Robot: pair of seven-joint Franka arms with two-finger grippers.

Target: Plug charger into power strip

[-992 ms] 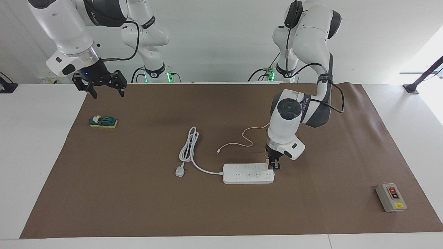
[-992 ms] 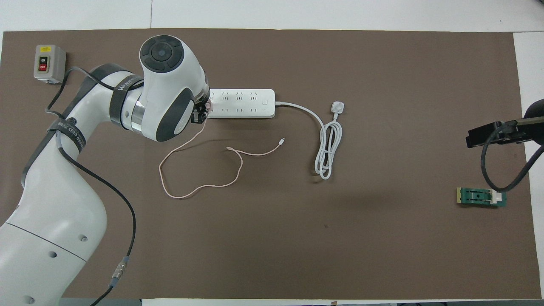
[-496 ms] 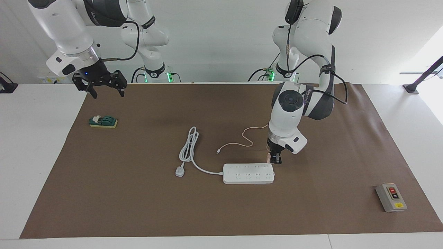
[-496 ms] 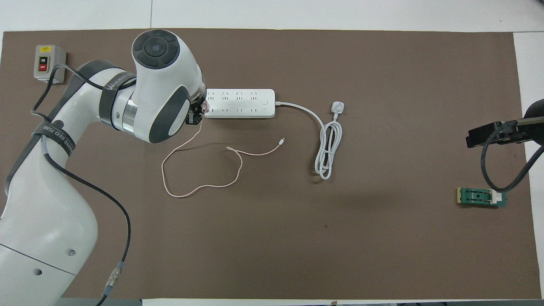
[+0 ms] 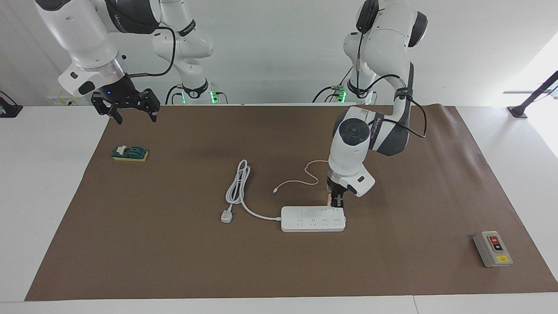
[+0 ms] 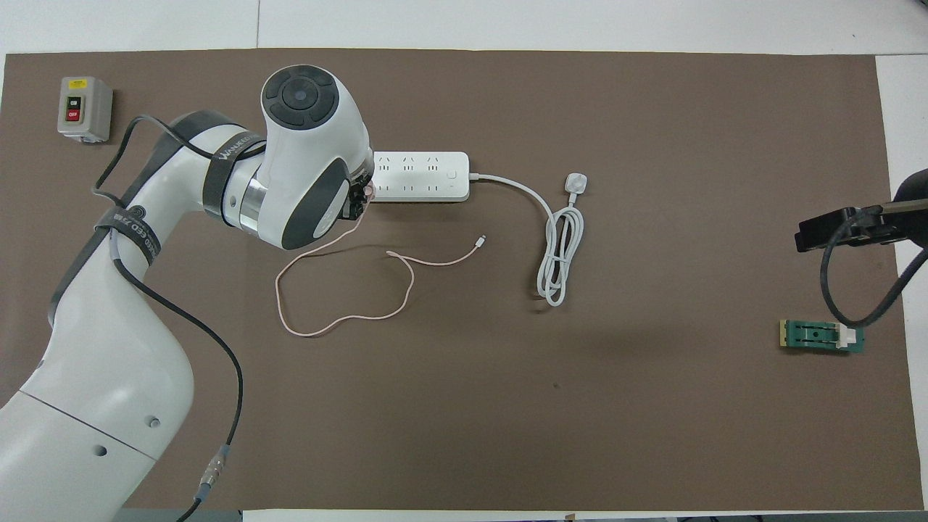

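Observation:
The white power strip [image 5: 311, 219] lies mid-mat; it also shows in the overhead view [image 6: 420, 176]. My left gripper [image 5: 336, 201] is shut on the small pale-pink charger [image 5: 329, 199] and holds it just above the strip's end toward the left arm's end of the table, over the edge nearer to the robots. In the overhead view the arm hides that end, and the charger [image 6: 368, 192] peeks out beside the gripper [image 6: 357, 204]. Its pink cable [image 5: 305, 172] trails loosely over the mat [image 6: 348, 315]. My right gripper [image 5: 130, 109] waits open, high over the middle of the mat's edge at the right arm's end.
The strip's thick white cord ends in a three-pin plug [image 5: 226, 216] [image 6: 575, 183]. A grey box with red and black buttons [image 5: 492, 248] [image 6: 83, 107] sits at the left arm's end. A green and yellow block [image 5: 130, 153] [image 6: 821, 336] lies below the right gripper.
My left gripper shifted a little toward the right arm's end, still holding the charger by the strip's end. The right arm has not moved.

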